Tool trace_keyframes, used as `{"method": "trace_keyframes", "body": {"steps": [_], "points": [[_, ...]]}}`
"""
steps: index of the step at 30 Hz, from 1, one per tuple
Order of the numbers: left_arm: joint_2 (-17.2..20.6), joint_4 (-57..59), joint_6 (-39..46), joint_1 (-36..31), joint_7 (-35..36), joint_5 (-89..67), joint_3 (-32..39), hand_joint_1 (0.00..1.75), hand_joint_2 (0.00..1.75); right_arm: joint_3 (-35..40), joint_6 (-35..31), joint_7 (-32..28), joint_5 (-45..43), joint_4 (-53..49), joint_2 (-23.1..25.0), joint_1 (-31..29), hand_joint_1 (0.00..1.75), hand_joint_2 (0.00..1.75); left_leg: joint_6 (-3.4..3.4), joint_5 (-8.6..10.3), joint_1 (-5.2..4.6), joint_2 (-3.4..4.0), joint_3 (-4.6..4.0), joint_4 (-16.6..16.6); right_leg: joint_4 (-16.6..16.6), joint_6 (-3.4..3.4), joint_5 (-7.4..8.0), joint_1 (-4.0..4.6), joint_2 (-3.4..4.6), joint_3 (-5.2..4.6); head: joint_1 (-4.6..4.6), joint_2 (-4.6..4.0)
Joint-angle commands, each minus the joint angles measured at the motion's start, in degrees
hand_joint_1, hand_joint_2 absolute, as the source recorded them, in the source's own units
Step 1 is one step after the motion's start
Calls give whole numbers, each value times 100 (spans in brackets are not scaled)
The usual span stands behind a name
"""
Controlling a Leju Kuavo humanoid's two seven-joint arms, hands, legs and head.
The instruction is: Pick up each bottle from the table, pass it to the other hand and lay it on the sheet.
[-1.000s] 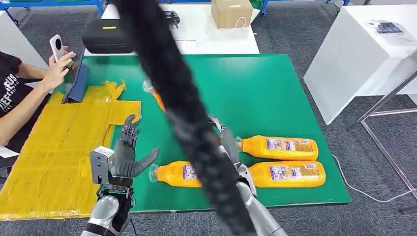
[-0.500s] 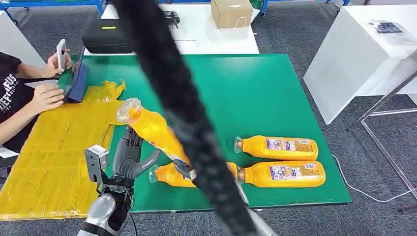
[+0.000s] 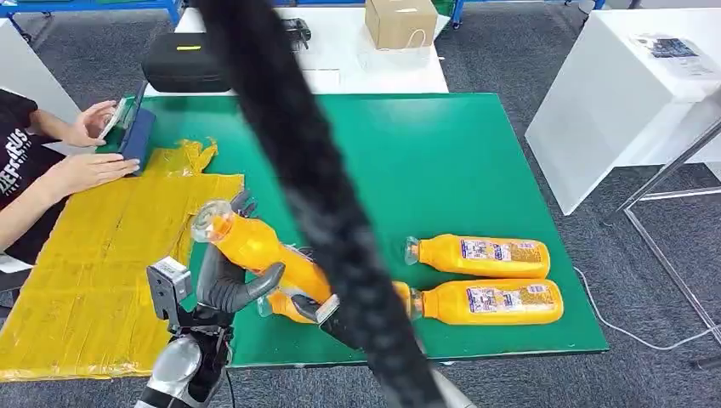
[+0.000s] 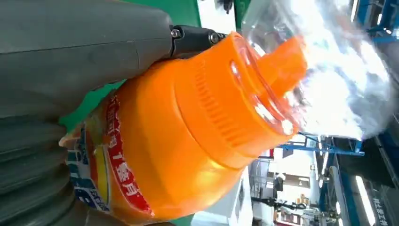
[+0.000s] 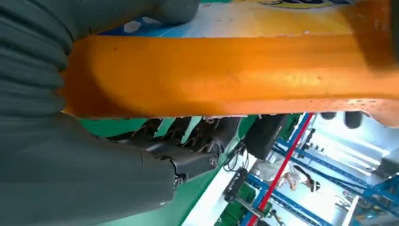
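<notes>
Above the table point(image 3: 476, 153), only the right hand point(image 3: 316, 308) (mostly hidden) grips one bottle point(image 3: 259, 248); the left hand is still open around it.

A blurred black cable point(image 3: 315, 195) crosses the frame's centre, hiding the right hand point(image 3: 316, 308) and part of the held bottle point(image 3: 263, 251).

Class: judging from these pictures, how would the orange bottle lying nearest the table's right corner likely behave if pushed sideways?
Lying on its side, the bottle looks rounded, so it may roll. Its smooth plastic probably slides easily on the green table. It looks full, so likely heavy.
</notes>
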Motion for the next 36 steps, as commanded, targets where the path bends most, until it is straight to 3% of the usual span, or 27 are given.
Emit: {"method": "trace_keyframes", "body": {"steps": [1, 7, 8, 9, 31, 32, 33, 36], "points": [[114, 192, -114, -81, 13, 35, -319, 0, 175, 258, 22, -41, 71, 146, -43, -161, 175, 175, -4, -3, 0, 9, 13, -4, -4, -7, -1, 2, -1, 11, 0, 0], [106, 274, -161, -122, 39, 43, -360, 0, 175, 353, -4, -84, 127, -20, -44, -139, 175, 175, -10, -12, 1, 13, 34, -6, -5, -17, -10, 5, -8, 31, 0, 0], [95, 299, -158, -134, 36, 41, -365, 79, 175, 374, -7, -88, 132, -66, -43, -135, 175, 175, -8, -10, 0, 12, 25, -4, -3, -14, -8, 3, -5, 22, 0, 0], [77, 345, -154, -152, 34, 37, -374, 175, 175, 419, 1, -85, 133, -146, -41, -124, 175, 175, -7, -7, 1, 10, 20, -4, -3, -12, -6, 3, -5, 18, 0, 0], [93, 389, 38, -238, 66, 33, -239, 175, 175, 620, -188, -201, 135, -823, -165, 29, 171, 175, -8, -10, -1, 13, 26, -5, -3, -14, -8, 2, -5, 22, 0, 0], [140, 307, 162, -243, 31, -59, -191, 175, 175, 590, -373, -247, 203, -1025, -194, 108, 26, 175, -5, -5, 0, 9, 16, -4, -2, -9, -4, 2, -3, 13, 0, 0], [174, 251, 241, -247, 4, -124, -158, 175, 175, 568, -508, -269, 271, -1147, -211, 159, 0, 175, -8, -12, 0, 13, 28, -4, -2, -15, -10, 3, -5, 25, 0, 0], [464, -128, 1053, -345, -101, -1014, 123, 175, 175, 444, -979, -62, 726, -1888, -435, 430, 0, 175, -8, -10, 1, 14, 18, -1, 2, -13, -8, 3, -2, 15, -2, 0]]}}
